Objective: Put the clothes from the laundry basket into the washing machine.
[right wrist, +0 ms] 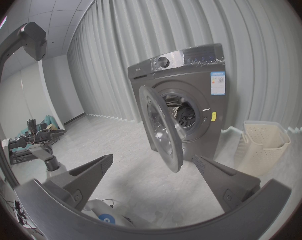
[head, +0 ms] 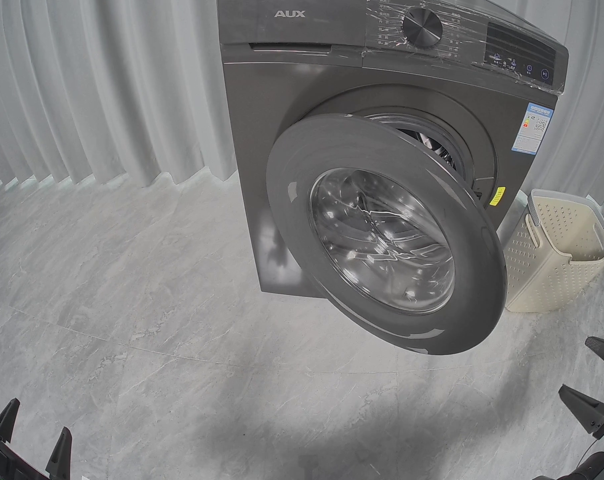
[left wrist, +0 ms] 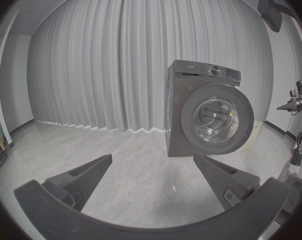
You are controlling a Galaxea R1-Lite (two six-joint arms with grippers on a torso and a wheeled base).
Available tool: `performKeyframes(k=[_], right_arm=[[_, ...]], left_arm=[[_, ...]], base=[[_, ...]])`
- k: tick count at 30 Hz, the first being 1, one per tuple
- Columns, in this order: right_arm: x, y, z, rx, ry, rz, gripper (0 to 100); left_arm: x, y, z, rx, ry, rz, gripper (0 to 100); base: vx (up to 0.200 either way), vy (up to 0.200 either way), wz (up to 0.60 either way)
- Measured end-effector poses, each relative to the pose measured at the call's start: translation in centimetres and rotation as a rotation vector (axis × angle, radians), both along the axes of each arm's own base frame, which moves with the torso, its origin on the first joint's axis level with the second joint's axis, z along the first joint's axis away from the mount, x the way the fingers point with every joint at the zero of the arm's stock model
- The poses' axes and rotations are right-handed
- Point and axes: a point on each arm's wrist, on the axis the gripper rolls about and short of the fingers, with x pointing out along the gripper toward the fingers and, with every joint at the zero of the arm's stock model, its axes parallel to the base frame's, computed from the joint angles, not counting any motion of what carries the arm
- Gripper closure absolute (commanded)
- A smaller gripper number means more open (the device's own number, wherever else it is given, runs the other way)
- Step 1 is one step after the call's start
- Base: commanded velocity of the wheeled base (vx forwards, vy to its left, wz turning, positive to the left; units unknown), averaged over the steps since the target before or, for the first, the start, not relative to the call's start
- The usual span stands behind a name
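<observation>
Grey floor: washing machine with door wide, laundry basket beside it. Left hand and right hand gape, empty; best swing the right around that door.

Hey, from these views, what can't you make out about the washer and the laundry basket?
1. Drum contents: the open door covers most of the opening in the head view; dark shapes inside, right wrist view, too small to identify.
2. Laundry basket bottom: hidden by its own wall, head and right wrist views; mostly behind the door, left wrist view.
</observation>
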Motion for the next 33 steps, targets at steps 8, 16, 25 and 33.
performKeyframes(k=[8, 16, 25, 33], right_arm=[[0.6, -0.1, -1.3, -0.013, 0.070, -0.047, 0], [0.0, -0.3, -2.7, -0.030, 0.145, -0.134, 0], [-1.9, -0.2, -4.2, -0.029, 0.205, -0.023, 0], [-3.2, -0.3, -4.4, -0.010, 0.071, 0.017, 0]], left_arm=[[0.0, 0.0, 0.0, 0.001, 0.001, -0.002, 0], [0.0, 0.0, 0.0, 0.002, 0.001, -0.004, 0], [0.0, 0.0, 0.0, 0.002, 0.001, -0.005, 0], [0.0, 0.0, 0.0, 0.002, 0.002, -0.005, 0]], base=[[0.000, -0.200, 0.00], [0.000, 0.000, 0.00], [0.000, 0.000, -0.20], [0.000, 0.000, 0.00]])
